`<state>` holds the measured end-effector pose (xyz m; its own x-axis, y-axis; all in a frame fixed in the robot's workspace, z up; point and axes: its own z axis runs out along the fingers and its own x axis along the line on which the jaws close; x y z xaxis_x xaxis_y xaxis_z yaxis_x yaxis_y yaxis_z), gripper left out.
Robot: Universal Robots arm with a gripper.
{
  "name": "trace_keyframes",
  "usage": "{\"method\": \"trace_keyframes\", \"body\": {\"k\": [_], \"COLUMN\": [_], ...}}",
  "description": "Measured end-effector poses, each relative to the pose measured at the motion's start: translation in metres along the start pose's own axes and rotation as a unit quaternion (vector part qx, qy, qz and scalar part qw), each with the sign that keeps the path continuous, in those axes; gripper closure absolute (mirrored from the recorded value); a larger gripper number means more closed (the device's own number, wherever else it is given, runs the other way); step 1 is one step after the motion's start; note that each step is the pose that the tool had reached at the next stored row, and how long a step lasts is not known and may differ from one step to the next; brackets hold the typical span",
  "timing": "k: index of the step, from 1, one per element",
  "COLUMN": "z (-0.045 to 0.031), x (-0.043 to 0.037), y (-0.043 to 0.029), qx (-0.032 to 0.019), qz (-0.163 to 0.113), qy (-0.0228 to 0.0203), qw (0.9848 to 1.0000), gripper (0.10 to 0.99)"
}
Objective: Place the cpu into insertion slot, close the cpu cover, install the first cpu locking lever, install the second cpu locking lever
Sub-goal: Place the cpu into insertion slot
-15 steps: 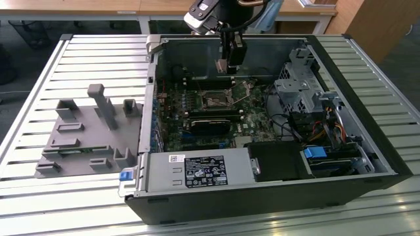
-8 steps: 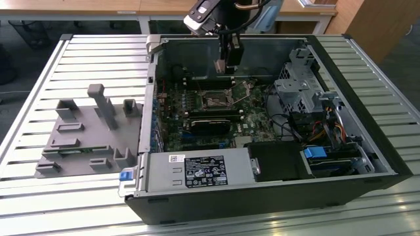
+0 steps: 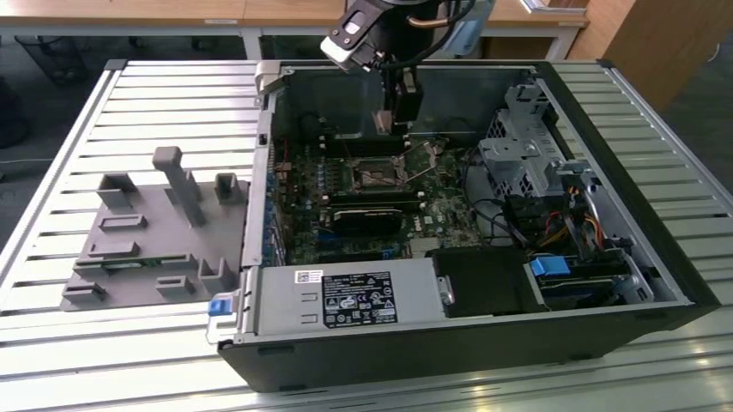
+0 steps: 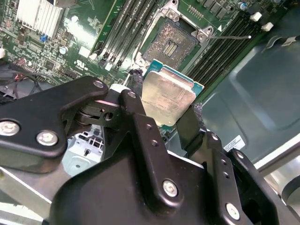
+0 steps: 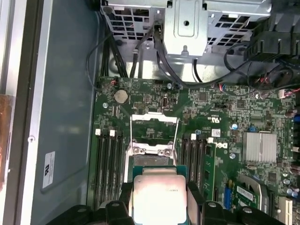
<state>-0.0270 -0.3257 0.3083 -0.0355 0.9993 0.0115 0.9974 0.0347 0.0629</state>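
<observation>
Now | black claw (image 4: 165, 101) pinching flat silver sq cpu (image 4: 169, 93) | dark insertion slot (image 4: 171, 42) apart

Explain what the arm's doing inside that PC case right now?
The gripper holds the cpu between its fingers, inside the open computer case and just above the motherboard. The insertion slot is empty with its contacts exposed, and the cpu cover is flipped up. The chip hangs close to the slot but is not yet seated.
</observation>
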Motion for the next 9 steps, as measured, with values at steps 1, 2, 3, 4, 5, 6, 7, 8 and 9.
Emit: {"method": "trace_keyframes", "body": {"k": [1, 2, 3, 4, 5, 6, 7, 8, 9], "z": [0.0017, 0.0030, 0.0039, 0.0047, 0.0055, 0.0066, 0.0079, 0.0094, 0.0110], "x": [0.0002, 0.0002, 0.0002, 0.0002, 0.0003, 0.0005, 0.0010, 0.0014, 0.0019], "y": [-0.0001, -0.0002, -0.0002, -0.0003, -0.0004, -0.0005, -0.0007, -0.0012, -0.0018], "qx": [0.0000, -0.0001, -0.0005, -0.0010, -0.0015, -0.0017, -0.0018, -0.0019, -0.0020], "qz": [0.000, 0.000, 0.001, 0.002, 0.003, 0.004, 0.005, 0.007, 0.009], "qy": [0.0000, 0.0000, -0.0001, -0.0001, -0.0003, -0.0004, -0.0005, -0.0008, -0.0011], "qw": [1.0000, 1.0000, 1.0000, 1.0000, 1.0000, 1.0000, 1.0000, 1.0000, 1.0000], "gripper": [0.545, 0.545, 0.545, 0.545, 0.545, 0.545, 0.545, 0.545, 0.545]}}
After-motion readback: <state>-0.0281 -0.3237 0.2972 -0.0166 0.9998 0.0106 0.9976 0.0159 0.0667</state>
